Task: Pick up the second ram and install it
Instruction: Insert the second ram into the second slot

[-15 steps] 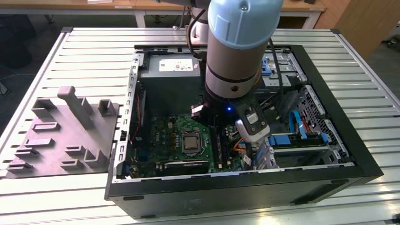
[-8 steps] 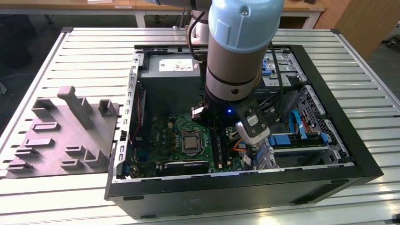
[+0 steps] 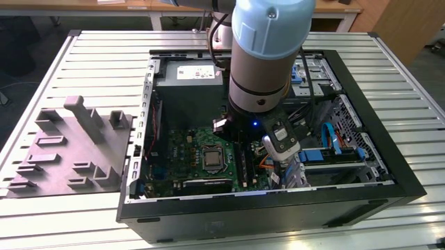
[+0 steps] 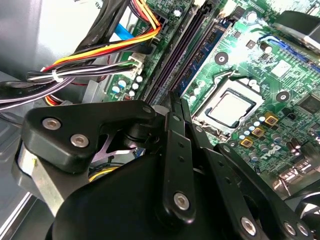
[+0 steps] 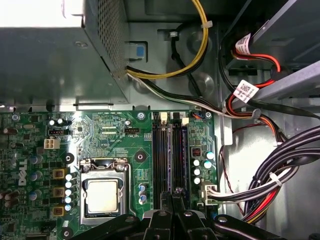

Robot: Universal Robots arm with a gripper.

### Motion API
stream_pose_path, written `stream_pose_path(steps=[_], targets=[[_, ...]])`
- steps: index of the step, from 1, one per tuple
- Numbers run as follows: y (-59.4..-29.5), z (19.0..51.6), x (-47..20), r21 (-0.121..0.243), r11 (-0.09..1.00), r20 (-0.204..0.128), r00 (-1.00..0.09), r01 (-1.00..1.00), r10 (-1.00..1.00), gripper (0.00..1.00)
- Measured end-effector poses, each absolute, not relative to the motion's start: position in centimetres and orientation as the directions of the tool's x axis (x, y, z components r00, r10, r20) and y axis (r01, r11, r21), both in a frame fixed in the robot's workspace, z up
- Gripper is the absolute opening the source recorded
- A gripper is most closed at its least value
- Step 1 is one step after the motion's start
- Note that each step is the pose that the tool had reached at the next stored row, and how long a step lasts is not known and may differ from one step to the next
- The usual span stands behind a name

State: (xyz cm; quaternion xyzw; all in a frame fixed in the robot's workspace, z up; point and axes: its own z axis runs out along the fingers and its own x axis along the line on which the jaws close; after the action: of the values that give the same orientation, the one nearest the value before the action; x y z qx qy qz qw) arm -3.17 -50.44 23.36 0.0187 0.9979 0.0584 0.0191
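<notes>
Black metal gripper point(image 5: 172, 194) is nearly closed; we cannot confirm its hold. Thin blue-green second ram point(image 5: 171, 150) appears edge-on along the long black slots point(image 5: 161, 150). We keep it upright, pressing evenly.

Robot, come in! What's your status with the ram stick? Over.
End effector shut, down at the motherboard slots. Second ram edge-on under its tips; held or seated, can't tell. Cable bundle alongside, off the slots.

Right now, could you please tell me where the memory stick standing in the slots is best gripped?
I would pinch the memory stick across its two flat faces at the top edge, coming down from above. It stands on edge along the slots, leaving only that thin edge free; the gripper is closed there.
</notes>
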Motion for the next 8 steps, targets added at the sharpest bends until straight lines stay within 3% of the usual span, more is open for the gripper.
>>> stream_pose_path(steps=[8], targets=[[-50.44,23.28,-3.28,0.117,0.992,-0.036,-0.999,0.035,0.039,0.11]])
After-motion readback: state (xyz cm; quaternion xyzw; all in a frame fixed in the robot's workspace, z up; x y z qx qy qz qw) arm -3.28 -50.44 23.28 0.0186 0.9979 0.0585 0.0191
